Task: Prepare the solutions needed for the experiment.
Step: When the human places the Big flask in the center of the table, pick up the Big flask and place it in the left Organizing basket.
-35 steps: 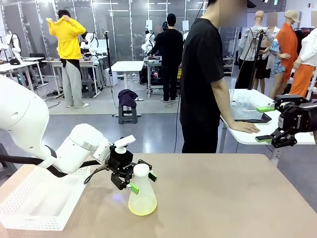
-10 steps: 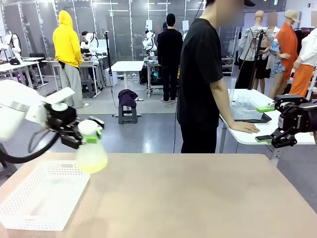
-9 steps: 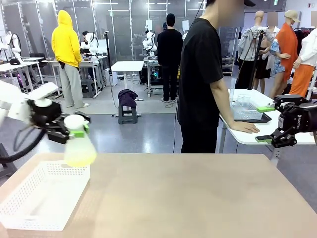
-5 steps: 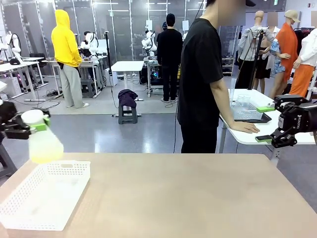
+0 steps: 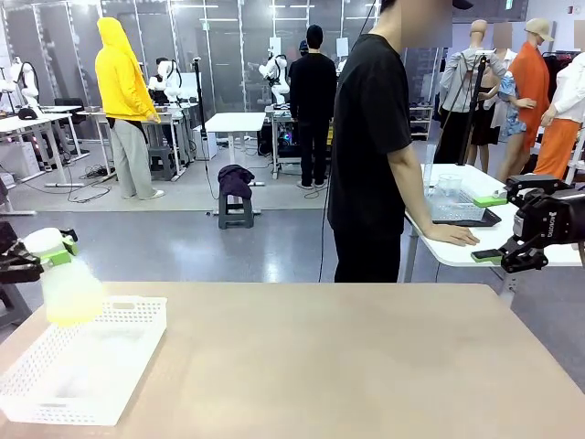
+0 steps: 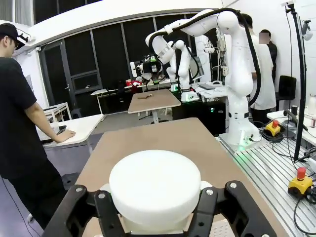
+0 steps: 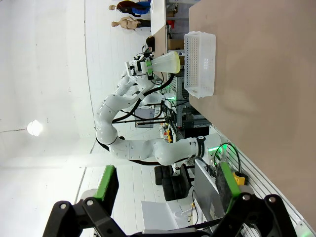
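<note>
Frosted-white plastic marks the conical flask (image 5: 64, 279) whose neck the left gripper (image 5: 41, 254) has clamped between its green pads, the arm drawn far back to the table's left edge so the flask hangs in the air over the far left corner of the white perforated basket (image 5: 119, 384). Pale yellow-green solution (image 5: 71, 314) sits in the flask's base, below the fingers. To the basket's right the tan table (image 5: 366, 366) lies bare; the right gripper (image 5: 498, 230) hovers off its far right corner, jaws spread wide, holding nothing.
</note>
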{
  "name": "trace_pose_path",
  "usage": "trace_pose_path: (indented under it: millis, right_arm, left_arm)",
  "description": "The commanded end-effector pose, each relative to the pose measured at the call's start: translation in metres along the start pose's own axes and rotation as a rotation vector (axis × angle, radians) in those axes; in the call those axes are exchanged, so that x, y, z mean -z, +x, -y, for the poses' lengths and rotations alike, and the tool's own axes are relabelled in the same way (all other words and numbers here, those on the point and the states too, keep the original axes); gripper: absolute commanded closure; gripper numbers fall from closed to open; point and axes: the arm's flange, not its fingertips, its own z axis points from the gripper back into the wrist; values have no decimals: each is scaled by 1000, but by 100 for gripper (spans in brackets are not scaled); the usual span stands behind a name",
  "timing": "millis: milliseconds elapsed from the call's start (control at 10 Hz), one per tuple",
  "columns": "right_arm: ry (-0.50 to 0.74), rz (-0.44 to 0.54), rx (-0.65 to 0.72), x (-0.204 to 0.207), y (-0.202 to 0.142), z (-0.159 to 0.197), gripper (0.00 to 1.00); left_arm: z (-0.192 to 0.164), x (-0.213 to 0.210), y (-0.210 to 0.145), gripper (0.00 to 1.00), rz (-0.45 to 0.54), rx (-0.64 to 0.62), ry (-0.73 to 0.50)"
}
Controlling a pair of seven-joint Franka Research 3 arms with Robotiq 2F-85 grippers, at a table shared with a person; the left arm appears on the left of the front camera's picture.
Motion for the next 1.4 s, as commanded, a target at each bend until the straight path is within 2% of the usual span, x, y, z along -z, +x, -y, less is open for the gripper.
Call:
trace_pose_path:
  millis: [0,300,700,1300]
  right_arm:
    - [-3,-4,-14,-1,1,-1,0]
    - [-3,-4,-14,-1,1,-1,0]
    - [-3,-4,-14,-1,1,-1,0]
    - [-3,-4,-14,-1,1,-1,0]
  left_arm:
    - [-3,3,-10,100,34,-3,8]
    - [-5,9,-39,100,37,-69,-29]
    - [-8,21,-81,100,-32,-134,-41]
    - [-12,34,-114,100,-78,-122,-80]
